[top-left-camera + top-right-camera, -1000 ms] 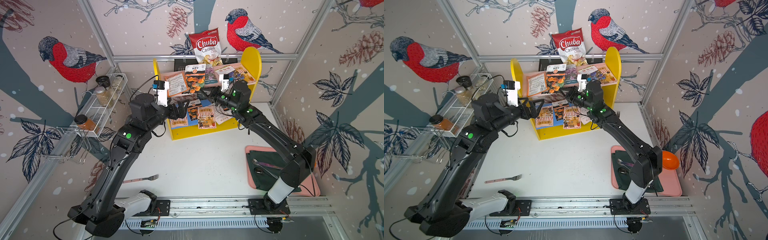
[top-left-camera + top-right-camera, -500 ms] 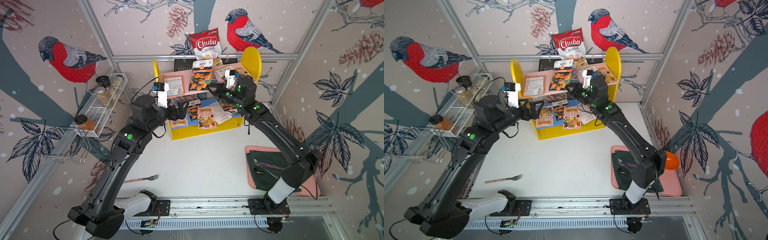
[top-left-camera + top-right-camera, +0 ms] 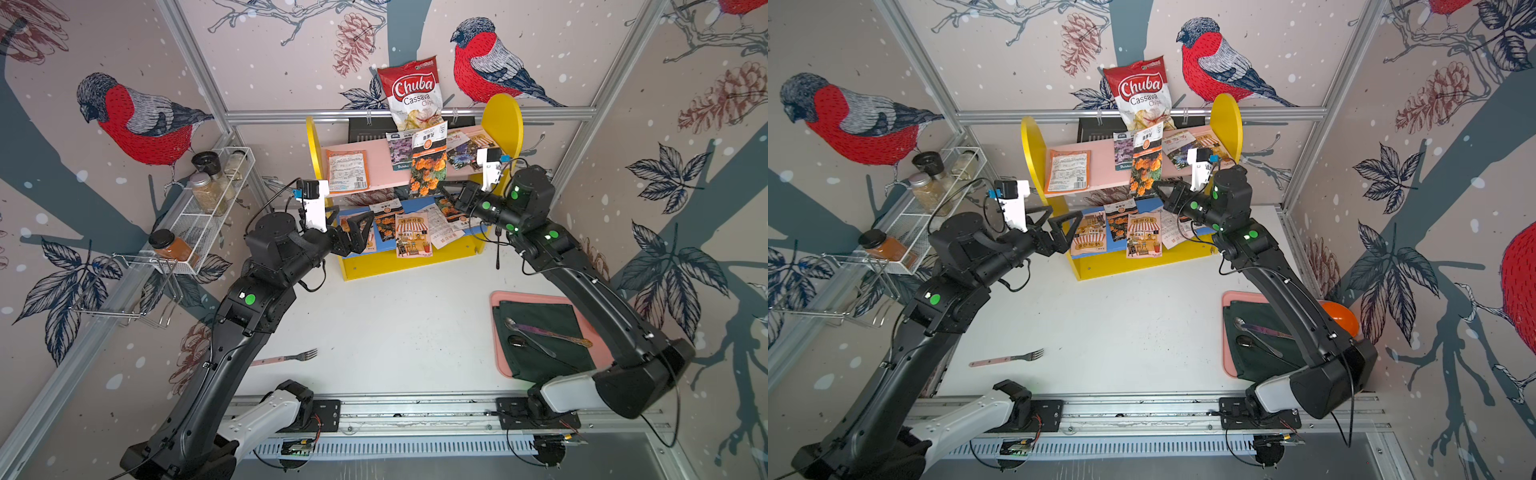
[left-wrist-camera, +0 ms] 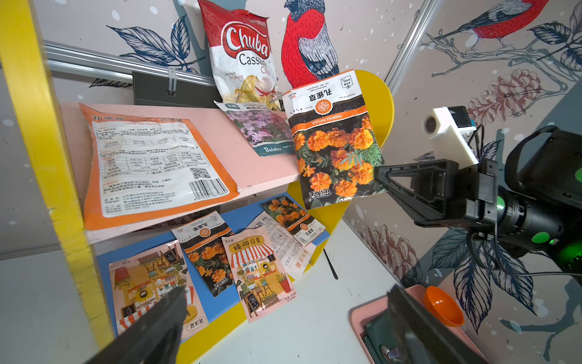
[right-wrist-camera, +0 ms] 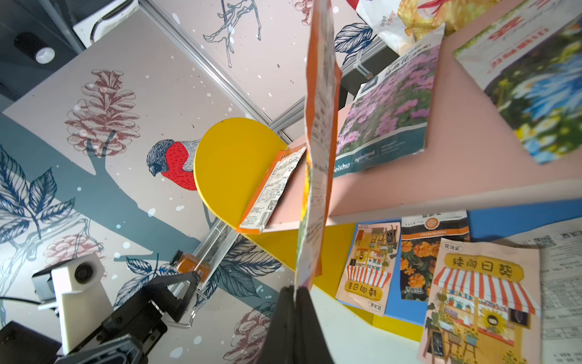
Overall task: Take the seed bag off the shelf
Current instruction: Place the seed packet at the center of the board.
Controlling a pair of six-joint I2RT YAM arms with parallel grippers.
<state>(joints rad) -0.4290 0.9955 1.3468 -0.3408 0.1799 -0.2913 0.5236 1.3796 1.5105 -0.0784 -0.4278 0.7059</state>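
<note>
While the marigold seed bag (image 3: 428,166) is pinched at one edge by the right gripper (image 3: 445,188), it is held in the air just before the shelf (image 3: 503,120), at its pink upper board (image 3: 378,166). The left gripper (image 3: 353,226) is spread wide near the blue lower board (image 3: 415,203).

Seed bag (image 3: 428,166) just before shelf (image 3: 503,118)
</note>
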